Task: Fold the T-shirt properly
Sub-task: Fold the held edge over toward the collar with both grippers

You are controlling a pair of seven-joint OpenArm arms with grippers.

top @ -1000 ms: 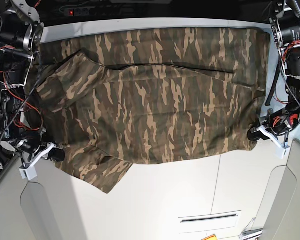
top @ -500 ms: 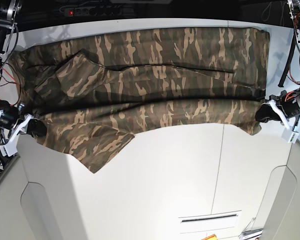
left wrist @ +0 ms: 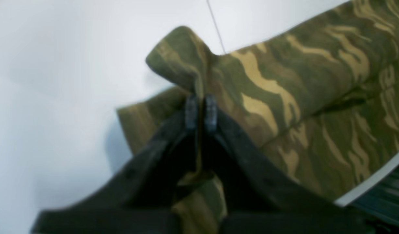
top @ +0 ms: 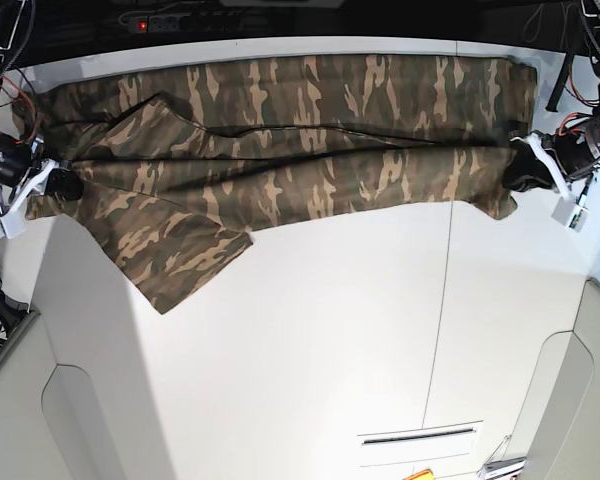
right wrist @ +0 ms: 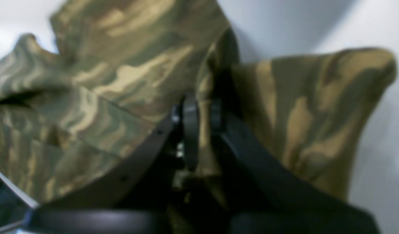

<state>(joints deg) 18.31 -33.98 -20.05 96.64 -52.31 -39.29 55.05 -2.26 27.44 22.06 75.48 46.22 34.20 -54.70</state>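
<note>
My left tool [top: 520,172] and right tool [top: 64,184] pinch the T-shirt [top: 330,182], its near edge now pulled toward twelve o'clock, making the fold.

- Base view: looked down from above on my white table [top: 310,380], facing it; widest and farthest of the three, both my arms entering at its side edges.
- Left wrist view: looked along my left gripper [left wrist: 201,113] from close behind its tips.
- Right wrist view: looked likewise along my right gripper [right wrist: 202,113], equally close.
- Base and each wrist view shared that gripper's portion of the camouflage shirt [top: 330,185].
</note>
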